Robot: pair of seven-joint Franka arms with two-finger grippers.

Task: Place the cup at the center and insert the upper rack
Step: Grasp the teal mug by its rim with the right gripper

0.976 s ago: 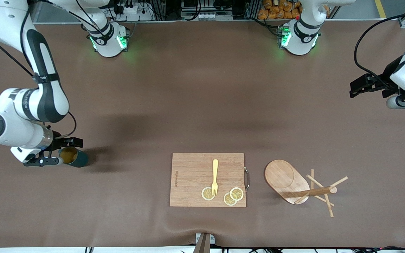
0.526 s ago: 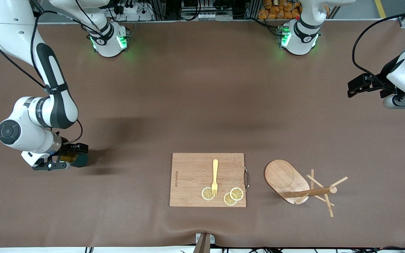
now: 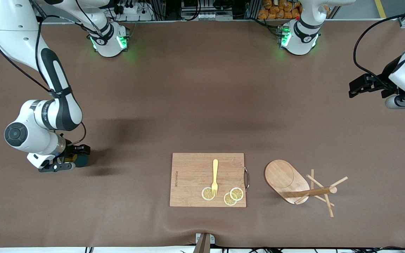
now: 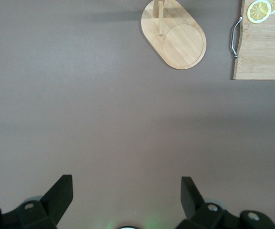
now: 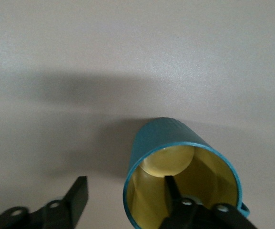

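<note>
Right pincer (image 5: 125, 200) half-closed, 1 finger inside glossy teal cylindrical cup (image 5: 175, 143); left pincer (image 4: 127, 195) wide open, empty

Right arm: bent low from its base toward its own end of the desk, wrist turned down.
Right pincer (image 3: 69, 160): one finger (image 5: 173, 191) set inside the cup (image 5: 182, 167), the other outside its wall, a gap seen there.
Left arm: held waiting, raised at its end of the desk.
Left pincer (image 4: 127, 195): spread wide, nothing gripped.
</note>
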